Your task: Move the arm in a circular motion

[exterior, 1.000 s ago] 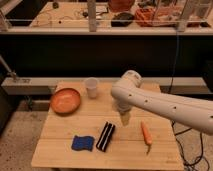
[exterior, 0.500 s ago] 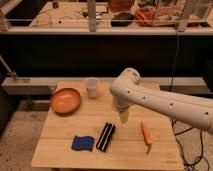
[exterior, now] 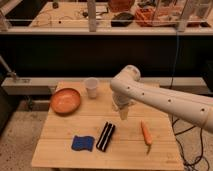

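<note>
At the near edge of the wooden table (exterior: 60,150) lie a blue cloth (exterior: 82,143), a black flat object (exterior: 105,136) and a carrot (exterior: 146,133), all apart from each other. Above the middle of the table hangs the arm (exterior: 160,100), coming in from the right, with the gripper (exterior: 123,113) pointing down over the bare wood and holding nothing. Farther back stand an orange bowl (exterior: 65,100) and a white cup (exterior: 91,87). How much of the circle is done I cannot judge from one moment; no object needs touching.
</note>
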`<control>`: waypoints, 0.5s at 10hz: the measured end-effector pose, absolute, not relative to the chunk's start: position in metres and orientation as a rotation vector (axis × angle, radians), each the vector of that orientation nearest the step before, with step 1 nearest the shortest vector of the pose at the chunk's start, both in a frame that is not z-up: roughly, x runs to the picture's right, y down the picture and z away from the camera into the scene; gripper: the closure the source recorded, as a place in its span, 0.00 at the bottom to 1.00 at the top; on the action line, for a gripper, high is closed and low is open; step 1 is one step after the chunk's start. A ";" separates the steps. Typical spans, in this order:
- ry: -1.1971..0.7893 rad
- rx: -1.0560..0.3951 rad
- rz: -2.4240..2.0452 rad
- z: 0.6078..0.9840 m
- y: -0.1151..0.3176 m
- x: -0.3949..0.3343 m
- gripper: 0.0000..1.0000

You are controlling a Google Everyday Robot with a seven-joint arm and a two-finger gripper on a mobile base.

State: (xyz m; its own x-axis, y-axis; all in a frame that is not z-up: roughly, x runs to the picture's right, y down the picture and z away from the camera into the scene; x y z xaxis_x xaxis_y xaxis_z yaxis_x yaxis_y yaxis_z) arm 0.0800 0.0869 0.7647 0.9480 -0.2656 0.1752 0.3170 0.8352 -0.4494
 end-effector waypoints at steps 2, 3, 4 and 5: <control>-0.112 -0.493 -0.309 0.774 0.077 0.089 0.20; -0.118 -0.496 -0.309 0.775 0.075 0.093 0.20; -0.117 -0.494 -0.308 0.777 0.073 0.102 0.20; -0.116 -0.493 -0.305 0.777 0.073 0.108 0.20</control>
